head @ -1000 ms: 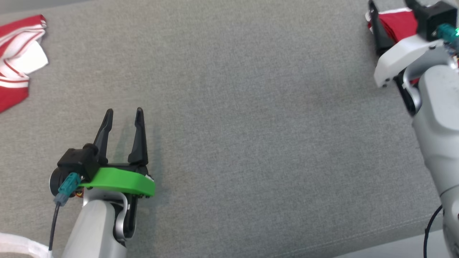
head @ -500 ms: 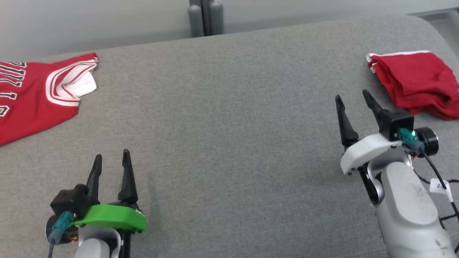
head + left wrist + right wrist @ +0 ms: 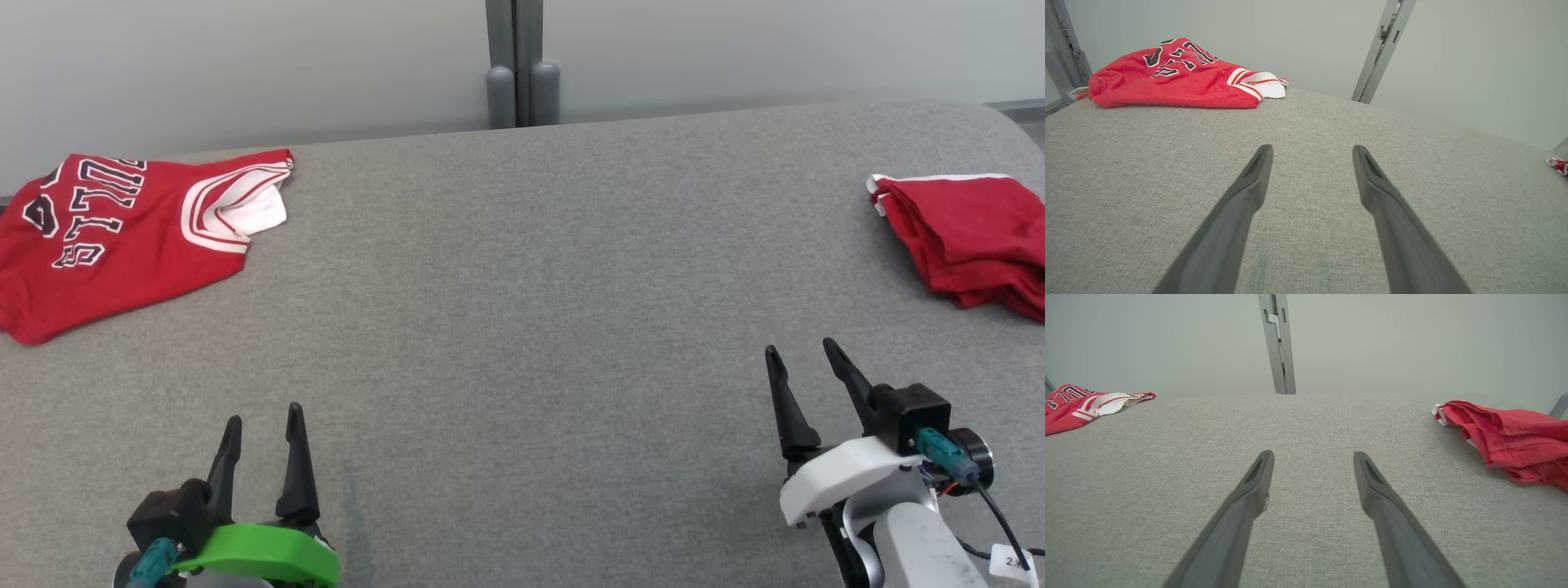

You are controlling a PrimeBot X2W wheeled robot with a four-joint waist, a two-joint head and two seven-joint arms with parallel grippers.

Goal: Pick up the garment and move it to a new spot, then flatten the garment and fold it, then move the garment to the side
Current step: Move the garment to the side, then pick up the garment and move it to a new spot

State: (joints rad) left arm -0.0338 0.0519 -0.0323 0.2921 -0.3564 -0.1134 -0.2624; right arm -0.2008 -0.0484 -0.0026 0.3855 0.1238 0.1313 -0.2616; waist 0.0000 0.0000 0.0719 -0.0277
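Left claw (image 3: pixel 264 414) and right claw (image 3: pixel 799 345) are spread apart, empty, over the grey worktop (image 3: pixel 531 310); the jersey (image 3: pixel 122 229) lies left, the folded red garment (image 3: pixel 971 245) right.

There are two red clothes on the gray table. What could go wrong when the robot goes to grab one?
The lettered jersey at left and the folded red garment at right look alike, so it might take the wrong one.
Both lie near the edges of the table, far from the open left end effector and right end effector; a clumsy reach could shove one off.
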